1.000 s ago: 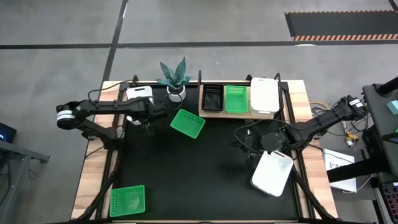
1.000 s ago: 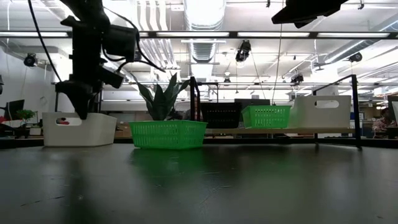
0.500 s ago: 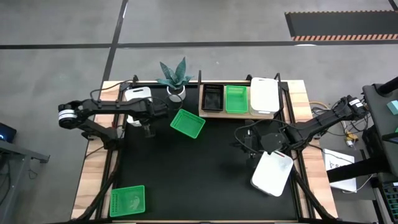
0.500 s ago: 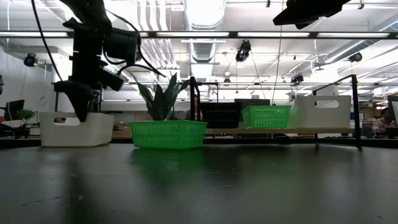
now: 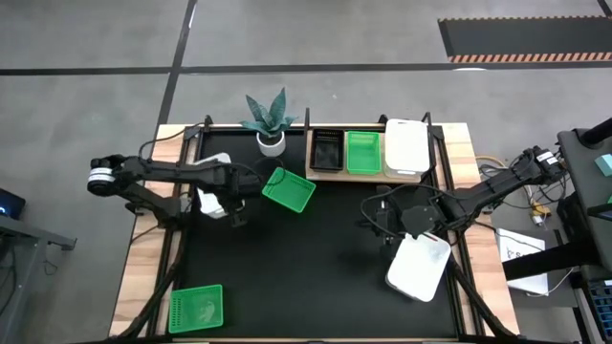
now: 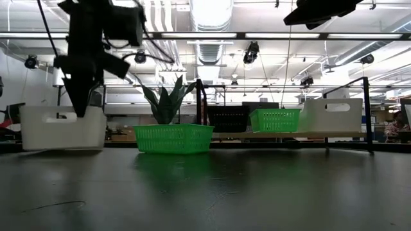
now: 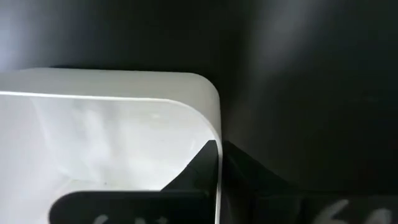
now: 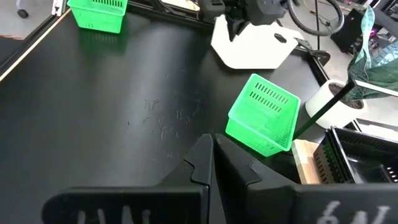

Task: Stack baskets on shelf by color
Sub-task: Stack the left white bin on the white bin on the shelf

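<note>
Here, the left gripper (image 5: 232, 204) is clamped on the rim of a white basket (image 5: 211, 200), one finger (image 7: 200, 163) inside the wall and the other outside it, in front of and to the left of the shelf (image 5: 371, 175). In the low view this basket (image 6: 62, 128) sits level or very nearly so, with the gripper (image 6: 81, 102) coming down onto its rim; whether it has left the tabletop (image 5: 316, 268) cannot be told. Its long axis appears to run roughly front to back, close to the way the baskets on the shelf lie, open side up.

The job looks well short of done. On the shelf a black basket (image 5: 326, 151), a green basket (image 5: 362, 152) and a white basket on the shelf (image 5: 407, 146) stand side by side, one place per colour; how many are nested in each cannot be read. Away from the shelf, a loose green basket (image 5: 288, 189) lies askew just in front of the shelf's left end, a far green basket (image 5: 196, 308) sits at the front left corner of the tabletop, and a white basket (image 5: 418, 265) lies askew in front of the shelf's right end.

The right gripper (image 5: 376, 222), fingers together and empty, waits in front of the shelf's right half.
</note>
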